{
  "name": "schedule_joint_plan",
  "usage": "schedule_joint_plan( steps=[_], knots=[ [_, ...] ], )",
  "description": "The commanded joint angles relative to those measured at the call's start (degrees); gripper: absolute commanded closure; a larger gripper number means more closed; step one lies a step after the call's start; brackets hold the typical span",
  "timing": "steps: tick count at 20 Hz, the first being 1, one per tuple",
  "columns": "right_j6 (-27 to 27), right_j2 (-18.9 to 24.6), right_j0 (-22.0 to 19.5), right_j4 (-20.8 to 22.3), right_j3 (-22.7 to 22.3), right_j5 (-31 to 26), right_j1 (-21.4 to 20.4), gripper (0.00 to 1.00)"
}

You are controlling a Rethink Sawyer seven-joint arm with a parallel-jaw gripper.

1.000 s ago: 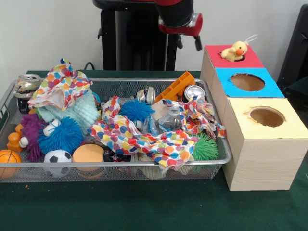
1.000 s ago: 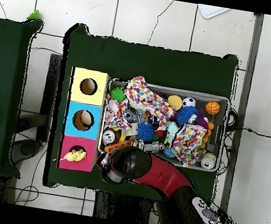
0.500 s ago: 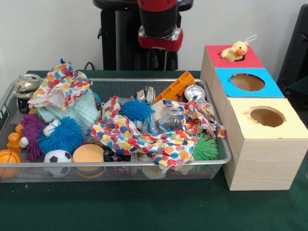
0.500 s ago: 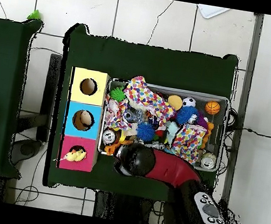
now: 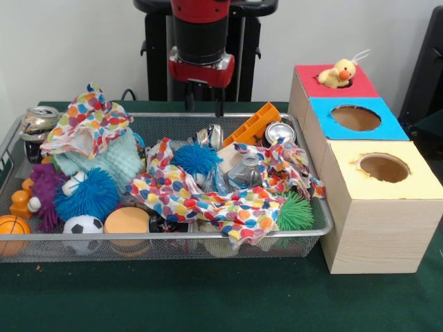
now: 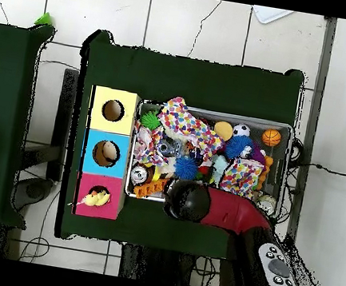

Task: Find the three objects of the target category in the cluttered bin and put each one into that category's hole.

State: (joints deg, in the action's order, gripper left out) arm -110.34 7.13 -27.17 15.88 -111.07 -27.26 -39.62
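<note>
Green cloth covers the table (image 5: 208, 301), the largest surface in both views. On it stands the wire mesh bin (image 5: 331, 223), long and shallow, heaped with clutter. Just beside the bin's end sits the wooden box (image 5: 377, 238) with three holes in a row: the yellow hole (image 5: 384, 167) nearest the camera in the front view, the blue hole (image 5: 356, 117) in the middle, the red hole (image 5: 337, 81) farthest. A yellow plush duck (image 5: 338, 72) sits in the red hole, its body half sunk into the opening.

The red and black arm (image 5: 201, 34) comes down over the bin's far rim, and the gripper (image 5: 205, 104) hangs above that rim, clear of the contents; its two dark fingers stand apart with nothing between them. In the overhead view the arm's wrist (image 6: 189, 203) covers the bin's edge nearest the robot.

Inside the bin, a dotted cloth (image 5: 208, 197) sprawls across the middle and a second dotted cloth (image 5: 86, 124) lies bunched over a pale teal fuzzy item (image 5: 107, 159). Smaller things lie around them: a blue spiky ball (image 5: 86, 195), an orange disc (image 5: 127, 221), an orange toy block (image 5: 256, 123) leaning on the far wall, a smaller blue spiky ball (image 5: 196, 158), a clear plastic bottle (image 5: 244, 173), a green spiky ball (image 5: 296, 211), a soccer ball (image 5: 83, 225), a basketball (image 5: 12, 228), a crushed can (image 5: 279, 131) and another can (image 5: 38, 121) at the far corner.
</note>
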Motion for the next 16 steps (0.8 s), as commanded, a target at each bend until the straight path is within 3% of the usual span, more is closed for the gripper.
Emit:
schedule_joint_plan(
  steps=[1,16],
  knots=[
    [-2.0,-1.7,0.8,4.4,8.0,1.7,2.6,0.0],
    [-2.0,-3.2,0.7,10.1,11.8,9.4,8.0,0.0]
  ],
)
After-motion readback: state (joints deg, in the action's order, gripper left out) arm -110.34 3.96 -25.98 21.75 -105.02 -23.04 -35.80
